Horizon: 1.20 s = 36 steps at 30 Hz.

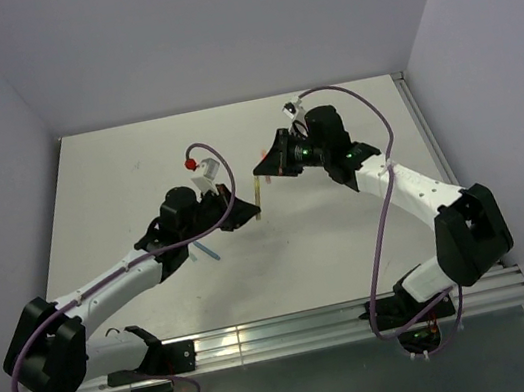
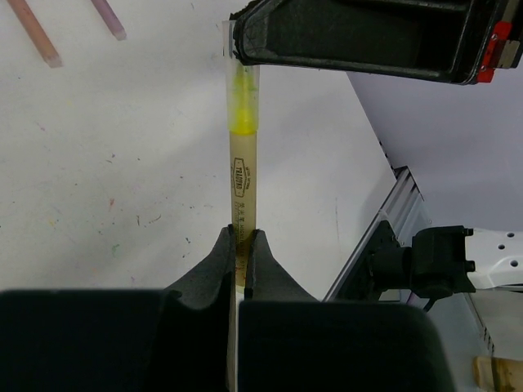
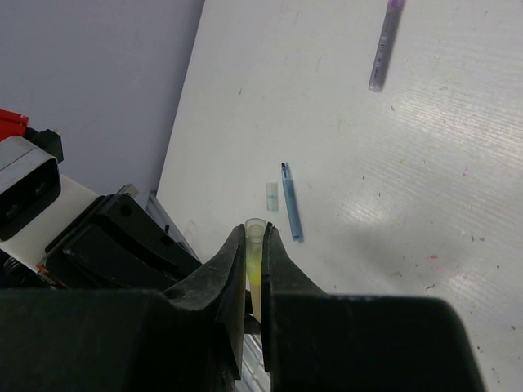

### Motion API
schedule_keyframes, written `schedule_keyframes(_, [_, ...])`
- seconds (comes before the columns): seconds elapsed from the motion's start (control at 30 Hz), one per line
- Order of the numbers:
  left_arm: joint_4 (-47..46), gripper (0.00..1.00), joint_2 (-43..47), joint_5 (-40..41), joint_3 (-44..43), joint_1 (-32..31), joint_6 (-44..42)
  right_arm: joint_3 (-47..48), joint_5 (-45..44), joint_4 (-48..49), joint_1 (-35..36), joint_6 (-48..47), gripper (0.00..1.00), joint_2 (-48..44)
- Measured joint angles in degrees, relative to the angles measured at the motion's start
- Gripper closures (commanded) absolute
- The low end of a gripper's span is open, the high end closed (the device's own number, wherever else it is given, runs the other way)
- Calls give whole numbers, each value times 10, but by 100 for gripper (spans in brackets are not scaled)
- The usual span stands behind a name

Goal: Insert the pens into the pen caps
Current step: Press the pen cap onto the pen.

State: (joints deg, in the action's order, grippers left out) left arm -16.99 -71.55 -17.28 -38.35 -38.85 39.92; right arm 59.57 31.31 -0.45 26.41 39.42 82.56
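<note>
Jaws of the left gripper (image 2: 243,237) pinch a thin yellow plastic pen (image 2: 242,175), the right gripper (image 3: 255,232) pinches its clear tubular cap (image 2: 244,91); a slim blue pen (image 3: 290,202) lies on the white tabletop (image 3: 409,163).

White, colour-flecked table (image 1: 117,181) with an aluminium rail (image 1: 296,330) along its near edge.

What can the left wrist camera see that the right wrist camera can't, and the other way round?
Only the left wrist view: the printed barrel of the yellow pen, pinched low down by the left hand, and a pinkish pen lying on the table.
Only the right wrist view: a blue pen with a pale blue cap lying beside it.
Both: the clear cap over the yellow tip, gripped by the right hand, and a purple pen, though I can't tell if it's the same one.
</note>
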Motion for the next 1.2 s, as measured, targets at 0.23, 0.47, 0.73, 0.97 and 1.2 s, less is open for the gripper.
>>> schedule_keyframes(0.23, [-2,100,-3,-17,0,0,0,0,-15,-21,5,-10,84,-14])
schedule_keyframes(0.47, [-4,100,-9,-24,0,-9,-1,0,-25,-43,9,-21,79,-21])
schedule_keyframes(0.73, [-7,100,-12,-24,0,-21,-3,3,-33,-62,14,-31,71,-27])
schedule_keyframes(0.97, [-24,100,-12,-24,-6,-33,-5,3,-33,-76,21,-33,68,-27])
schedule_keyframes(1.2, [-28,100,-14,-24,-9,-34,-12,3,-35,-79,21,-34,84,-29])
